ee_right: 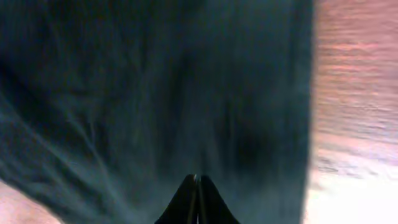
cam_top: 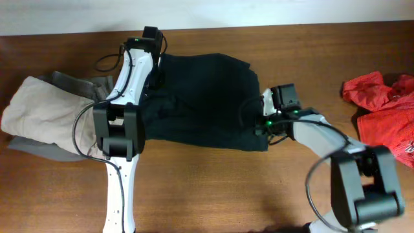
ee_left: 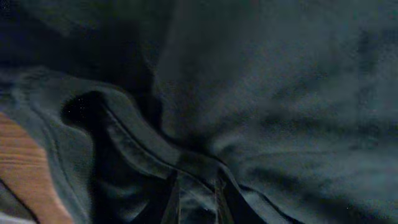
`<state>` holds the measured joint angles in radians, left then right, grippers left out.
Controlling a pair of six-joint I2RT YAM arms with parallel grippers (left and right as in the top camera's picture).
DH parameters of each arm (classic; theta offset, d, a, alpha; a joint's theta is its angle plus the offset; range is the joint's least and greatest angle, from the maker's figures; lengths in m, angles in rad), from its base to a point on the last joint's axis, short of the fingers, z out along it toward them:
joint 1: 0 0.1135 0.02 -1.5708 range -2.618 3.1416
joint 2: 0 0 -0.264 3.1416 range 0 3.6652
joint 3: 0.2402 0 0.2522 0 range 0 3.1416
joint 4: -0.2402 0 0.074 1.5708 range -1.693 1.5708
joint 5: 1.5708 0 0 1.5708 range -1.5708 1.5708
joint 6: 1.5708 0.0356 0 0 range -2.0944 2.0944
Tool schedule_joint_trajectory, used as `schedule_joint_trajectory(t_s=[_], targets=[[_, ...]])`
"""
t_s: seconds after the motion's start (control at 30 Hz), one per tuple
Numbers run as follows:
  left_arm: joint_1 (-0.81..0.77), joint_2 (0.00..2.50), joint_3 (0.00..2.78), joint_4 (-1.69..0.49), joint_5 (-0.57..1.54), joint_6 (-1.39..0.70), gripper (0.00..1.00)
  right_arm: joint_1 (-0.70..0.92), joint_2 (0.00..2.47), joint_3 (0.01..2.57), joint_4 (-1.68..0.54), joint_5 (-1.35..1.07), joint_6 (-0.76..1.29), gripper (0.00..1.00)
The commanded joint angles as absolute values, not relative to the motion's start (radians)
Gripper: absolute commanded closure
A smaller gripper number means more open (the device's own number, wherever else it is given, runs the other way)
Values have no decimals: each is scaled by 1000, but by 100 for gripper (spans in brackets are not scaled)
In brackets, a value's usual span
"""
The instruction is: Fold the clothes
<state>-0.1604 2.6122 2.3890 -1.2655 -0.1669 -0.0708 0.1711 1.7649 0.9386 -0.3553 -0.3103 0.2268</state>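
The clothes (cam_top: 200, 97), a black T-shirt, lie bunched in a rough rectangle on the middle of the table (cam_top: 213, 188). My left gripper (cam_top: 154, 74) points down onto the shirt's left side. In the left wrist view its fingertips (ee_left: 196, 186) stand slightly apart, with a hem fold (ee_left: 130, 146) crossing just ahead of them and dark cloth filling the gap. My right gripper (cam_top: 257, 123) sits at the shirt's right edge. In the right wrist view its fingertips (ee_right: 198, 177) are pressed together, and the black cloth (ee_right: 155, 93) streams away from them.
A beige garment (cam_top: 45, 110) lies on a grey one (cam_top: 65, 81) at the left, touching the left arm. A red garment (cam_top: 388, 113) lies at the right edge. Bare wood shows along the table's front and right of the shirt (ee_right: 354, 93).
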Motion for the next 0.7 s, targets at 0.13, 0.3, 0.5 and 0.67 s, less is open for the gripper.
schedule_joint_trajectory(t_s=[0.13,0.3,0.5,0.67], targets=[[-187,2646,2612,-1411,-96,-37,66,176,1903,939,-374,-196,268,96],[-187,2646,2836,-1577,-53,-36,51,162,1927,939,-570,128,494,96],[-188,2646,2908,-1679,87,-26,51,101,1845,947,-685,242,554,96],[-213,2650,2898,-1688,179,20,51,62,1766,948,-719,263,558,96]])
